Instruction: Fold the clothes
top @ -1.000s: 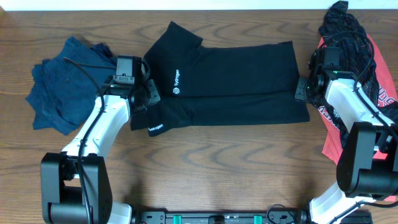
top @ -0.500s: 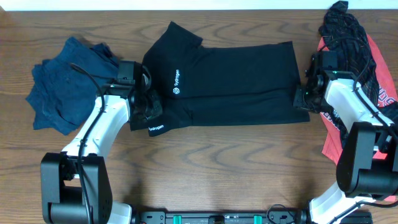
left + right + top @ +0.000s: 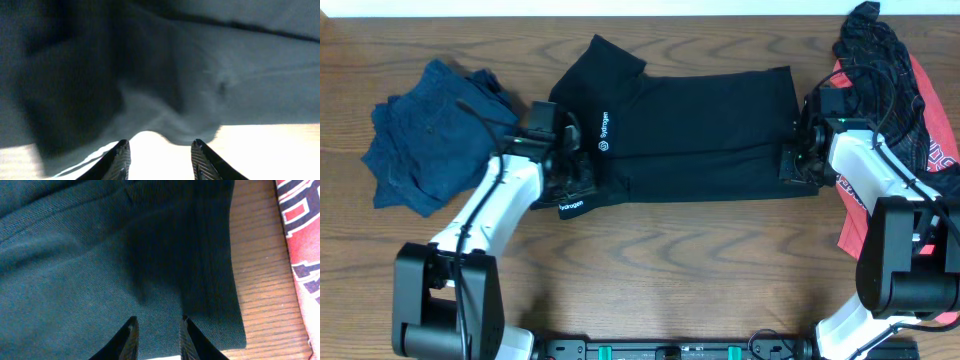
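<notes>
The black T-shirt point(image 3: 690, 130) with small white lettering point(image 3: 603, 130) lies flat mid-table, partly folded. My left gripper point(image 3: 578, 178) is at its lower-left sleeve, by the second white print point(image 3: 571, 207). In the left wrist view it point(image 3: 160, 150) is open, with the fabric edge point(image 3: 165, 115) just beyond the tips and bright table between them. My right gripper point(image 3: 790, 160) is over the shirt's lower-right corner. In the right wrist view it point(image 3: 159, 325) is only slightly open, its fingers apart over the black fabric point(image 3: 100, 255), holding nothing.
Dark blue pieces point(image 3: 425, 135) lie crumpled at the left. A red garment point(image 3: 930, 155), also in the right wrist view point(image 3: 300, 235), and a black orange-printed shirt point(image 3: 878, 50) are piled at the right edge. Wooden table point(image 3: 690, 260) runs along the front.
My left gripper has moved right and forward onto the shirt's lower-left sleeve. My right gripper has moved left, from beside the hem onto the shirt's right corner. The shirt has not moved.
</notes>
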Robot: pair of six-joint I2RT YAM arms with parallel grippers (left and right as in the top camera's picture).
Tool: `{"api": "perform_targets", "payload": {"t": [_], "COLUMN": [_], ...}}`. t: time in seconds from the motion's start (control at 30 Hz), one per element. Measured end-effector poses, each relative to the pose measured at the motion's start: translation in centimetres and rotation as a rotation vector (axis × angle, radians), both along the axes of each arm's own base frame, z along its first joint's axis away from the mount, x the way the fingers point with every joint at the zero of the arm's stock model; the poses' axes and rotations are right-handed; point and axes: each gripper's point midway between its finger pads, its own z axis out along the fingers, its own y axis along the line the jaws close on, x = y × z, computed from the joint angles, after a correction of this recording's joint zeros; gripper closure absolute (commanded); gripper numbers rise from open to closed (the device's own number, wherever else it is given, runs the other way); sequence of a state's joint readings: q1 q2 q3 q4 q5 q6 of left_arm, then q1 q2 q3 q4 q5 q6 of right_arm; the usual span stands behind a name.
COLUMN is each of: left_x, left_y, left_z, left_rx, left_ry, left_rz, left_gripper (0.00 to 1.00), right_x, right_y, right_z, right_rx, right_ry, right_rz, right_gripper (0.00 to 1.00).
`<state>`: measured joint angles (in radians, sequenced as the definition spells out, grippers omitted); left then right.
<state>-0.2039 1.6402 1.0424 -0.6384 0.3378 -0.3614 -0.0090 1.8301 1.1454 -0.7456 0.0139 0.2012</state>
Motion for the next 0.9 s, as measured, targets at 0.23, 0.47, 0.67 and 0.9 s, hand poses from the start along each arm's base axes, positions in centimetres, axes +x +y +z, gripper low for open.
{"api": "perform_targets", "payload": {"t": [0.23,0.47,0.67,0.9], "left_x": [0.0,-0.1,0.3,0.4], "left_y": [-3.5,-5.3,-5.4,-5.2], "left_z": [-0.2,-4.0,-4.8,-4.7], "left_rx": [0.019,0.052,0.062,0.075], "left_ry": [-0.058,-0.014,-0.017,-0.029], "left_rz": [-0.106,-0.165,-0.164,-0.171], "left_gripper": [0.56,0.53,0.67,0.94], "right_x": [-0.4,-0.4,-0.4,-0.4], "right_y": [0.0,0.0,0.0,0.0], "right_z": [-0.3,-0.3,-0.3,-0.3], "right_rx": [0.0,0.0,0.0,0.0], "right_ry": [0.01,0.011,0.011,0.011], "right_rz": [0.0,0.0,0.0,0.0], "right_gripper": [0.74,0.73,0.73,0.73]}}
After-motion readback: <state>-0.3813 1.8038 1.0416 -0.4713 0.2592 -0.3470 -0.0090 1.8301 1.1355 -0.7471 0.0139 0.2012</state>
